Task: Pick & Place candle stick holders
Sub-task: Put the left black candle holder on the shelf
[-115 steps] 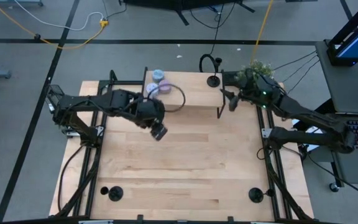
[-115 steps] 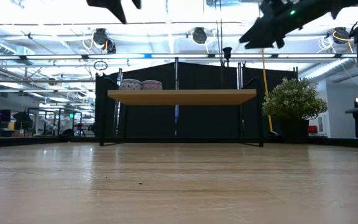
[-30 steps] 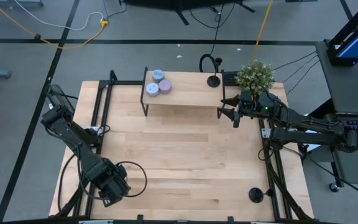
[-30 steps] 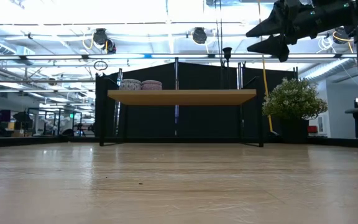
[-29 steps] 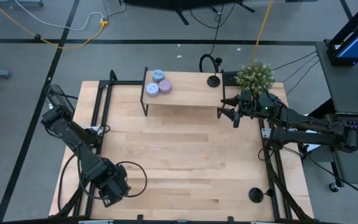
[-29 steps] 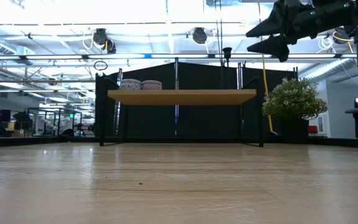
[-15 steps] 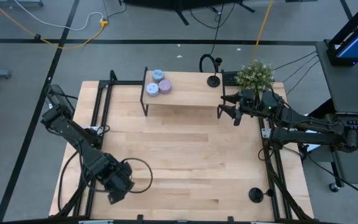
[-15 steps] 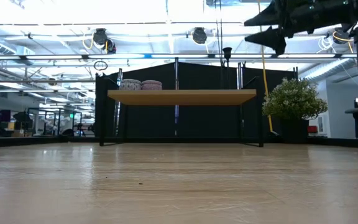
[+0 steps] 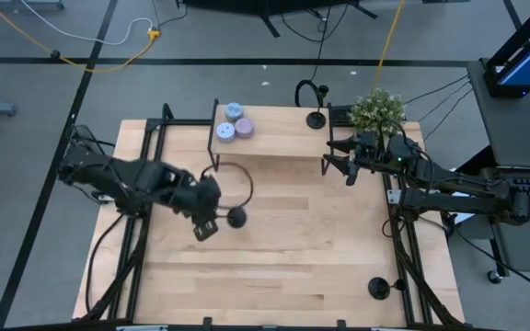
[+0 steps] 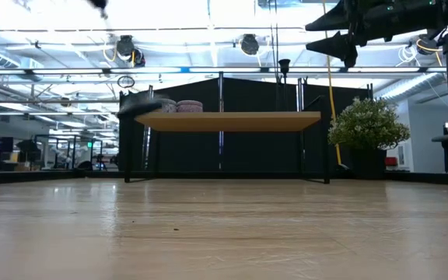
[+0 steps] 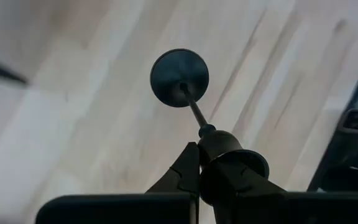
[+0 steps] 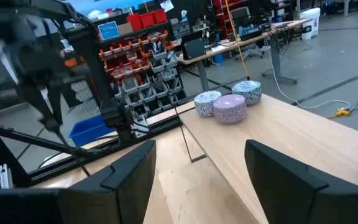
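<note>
My left gripper (image 9: 215, 222) hangs over the table's middle left, shut on a black candle stick holder (image 9: 236, 218). The left wrist view shows that holder's round base (image 11: 179, 77), thin stem (image 11: 195, 113) and cup end. A second holder (image 9: 316, 119) stands on its base on the wooden shelf (image 9: 274, 140) at the far side. A third holder (image 9: 378, 288) stands on the table near the front right corner. My right gripper (image 9: 340, 165) is open in the air at the shelf's right end, holding nothing. My left gripper holds the holder by its cup end (image 11: 224, 147), opposite the base, between its two fingers (image 11: 185, 172). The stem and round base stick out forward past the fingertips. The holder is lifted clear of the table.
Three round patterned tins (image 9: 232, 121) sit on the shelf's left end. A potted plant (image 9: 378, 108) stands at the far right corner, behind my right gripper. Black frame rails (image 9: 145, 198) run along the table's left and right sides.
My left gripper has swung from the table's near left corner up and toward the far edge and the middle, quickly. It carries with it the holder that stood at that corner, now clear of the table. My right gripper has shifted slightly at the same height.
</note>
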You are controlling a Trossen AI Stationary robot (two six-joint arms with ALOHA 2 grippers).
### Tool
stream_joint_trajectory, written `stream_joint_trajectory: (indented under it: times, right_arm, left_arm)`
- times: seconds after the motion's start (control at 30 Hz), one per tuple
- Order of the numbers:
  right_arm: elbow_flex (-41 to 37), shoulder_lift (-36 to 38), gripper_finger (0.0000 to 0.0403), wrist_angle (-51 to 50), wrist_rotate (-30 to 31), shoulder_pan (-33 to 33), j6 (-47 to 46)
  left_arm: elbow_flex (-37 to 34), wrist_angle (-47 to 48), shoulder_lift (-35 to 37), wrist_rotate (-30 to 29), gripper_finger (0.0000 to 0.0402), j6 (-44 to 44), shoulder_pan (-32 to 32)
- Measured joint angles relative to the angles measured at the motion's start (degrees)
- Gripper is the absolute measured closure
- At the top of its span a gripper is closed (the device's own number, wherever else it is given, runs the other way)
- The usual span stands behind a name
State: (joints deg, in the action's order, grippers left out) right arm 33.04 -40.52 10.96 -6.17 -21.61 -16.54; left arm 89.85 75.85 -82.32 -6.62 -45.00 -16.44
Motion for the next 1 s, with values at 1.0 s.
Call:
stream_joint_trajectory:
  times: [1.0]
  right_arm:
    - [24.9, -26.0, 0.0165, -23.6, -9.4, 12.0, 26.3]
  left_arm:
    - [27.1, -16.0, -24.3, 10.6, 0.039, 23.9, 20.1]
